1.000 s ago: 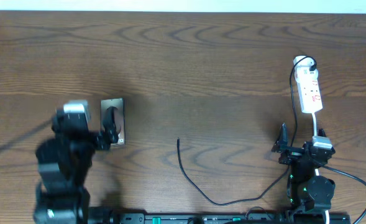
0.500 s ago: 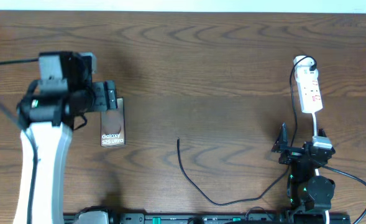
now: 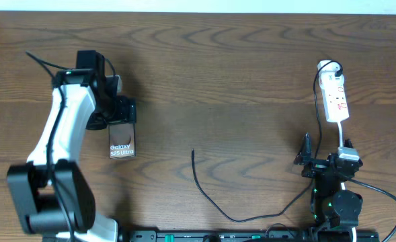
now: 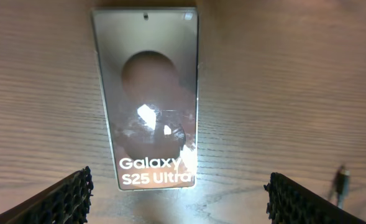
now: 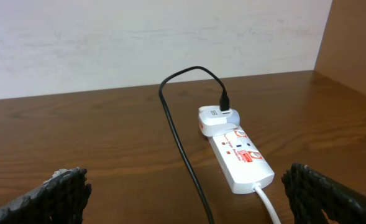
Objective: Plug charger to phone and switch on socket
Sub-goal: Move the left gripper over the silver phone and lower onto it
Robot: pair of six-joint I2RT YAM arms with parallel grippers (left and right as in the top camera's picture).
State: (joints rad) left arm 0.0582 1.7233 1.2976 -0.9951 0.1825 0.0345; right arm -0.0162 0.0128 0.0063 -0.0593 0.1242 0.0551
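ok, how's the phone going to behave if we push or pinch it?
Probably slippery: the phone has a glossy face catching glare. It lies flat and thin on the table, so a push should slide it, not tip it, and its edges look hard to grip. Likely rigid, no flex.

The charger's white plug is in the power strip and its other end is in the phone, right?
No. The white plug is in the power strip, but the other end lies loose on the table, apart from the phone; see the overhead view.
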